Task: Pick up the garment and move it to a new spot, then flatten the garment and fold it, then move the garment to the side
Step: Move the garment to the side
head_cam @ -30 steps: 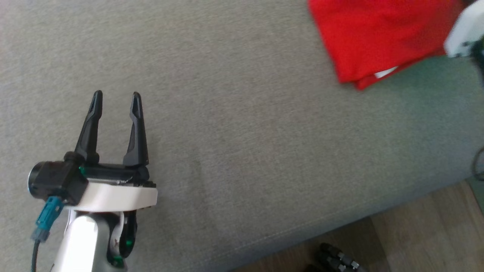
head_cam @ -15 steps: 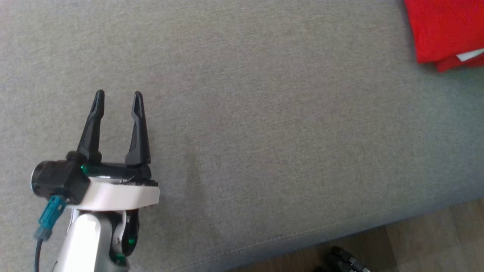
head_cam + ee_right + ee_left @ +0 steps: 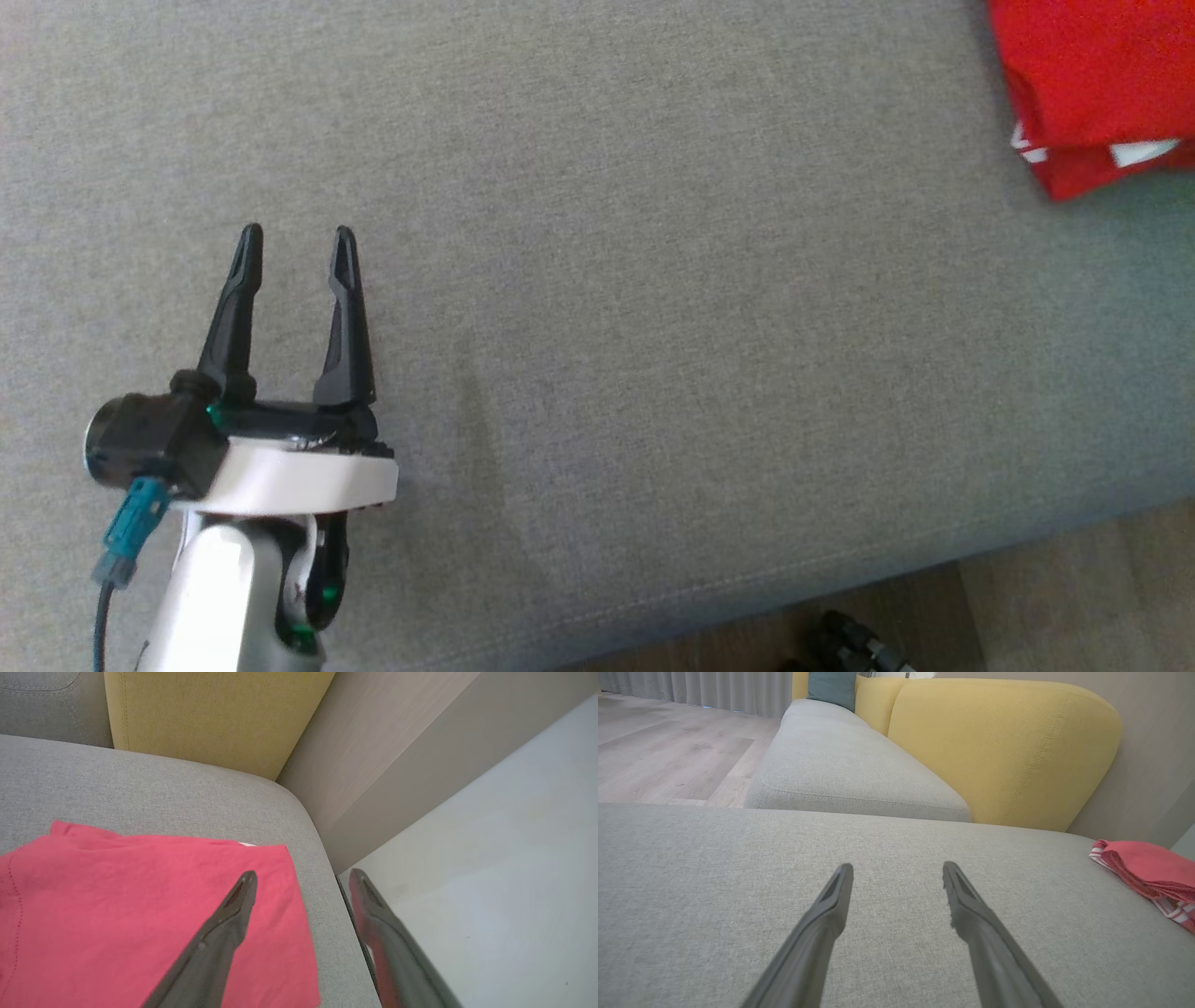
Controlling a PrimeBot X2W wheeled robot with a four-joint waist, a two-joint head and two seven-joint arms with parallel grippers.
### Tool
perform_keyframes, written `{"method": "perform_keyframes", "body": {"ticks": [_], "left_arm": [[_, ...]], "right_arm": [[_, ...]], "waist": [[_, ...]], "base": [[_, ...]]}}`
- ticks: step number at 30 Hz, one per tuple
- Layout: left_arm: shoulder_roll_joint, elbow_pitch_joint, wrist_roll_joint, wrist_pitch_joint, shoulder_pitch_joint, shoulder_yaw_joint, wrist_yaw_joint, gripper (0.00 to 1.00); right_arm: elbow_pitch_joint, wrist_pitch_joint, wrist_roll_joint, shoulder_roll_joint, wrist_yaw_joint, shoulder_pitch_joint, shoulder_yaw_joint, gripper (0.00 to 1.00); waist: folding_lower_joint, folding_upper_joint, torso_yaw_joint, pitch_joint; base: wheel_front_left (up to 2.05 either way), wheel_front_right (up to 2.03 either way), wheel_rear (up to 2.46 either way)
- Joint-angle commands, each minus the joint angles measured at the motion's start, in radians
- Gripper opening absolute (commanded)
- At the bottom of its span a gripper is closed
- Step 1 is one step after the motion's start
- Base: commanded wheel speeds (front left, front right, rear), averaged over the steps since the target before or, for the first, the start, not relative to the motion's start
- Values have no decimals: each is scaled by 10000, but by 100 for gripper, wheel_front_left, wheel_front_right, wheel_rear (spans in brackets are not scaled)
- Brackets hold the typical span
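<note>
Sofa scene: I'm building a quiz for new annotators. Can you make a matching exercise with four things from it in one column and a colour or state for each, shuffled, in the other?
1 garment
2 backrest cushion
3 seat cushion
4 left gripper

A yellow
B open, holding nothing
C red
D grey

Pairs: 1-C, 2-A, 3-D, 4-B

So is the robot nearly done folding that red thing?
Nearly, it seems. Done: the red garment lies folded in layers near the right end of the grey cushion, off to the side. In hand: nothing. The right gripper is open above the garment's edge, and the left gripper is open over bare cushion. Left: probably only drawing the arms away.
</note>
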Motion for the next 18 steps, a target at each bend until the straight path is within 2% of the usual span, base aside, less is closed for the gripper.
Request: {"method": "perform_keyframes", "body": {"ticks": [1, 10, 18], "left_arm": [[79, -289, -59, -109, -173, 304, 43, 100], [76, -166, -92, -114, -197, 333, 68, 100], [-51, 318, -276, -118, -115, 591, 333, 100]], "right_arm": [[-445, -160, -117, -53, -9, 54, -54, 100], [-597, -821, -80, 392, -9, 243, 215, 100], [-740, -2085, 450, 1107, -9, 590, 1015, 100]], "waist": [[0, 0, -30, -20], [0, 0, -34, -298], [0, 0, 153, -1247]], "base": [[0, 0, 0], [0, 0, 0], [0, 0, 0]]}}
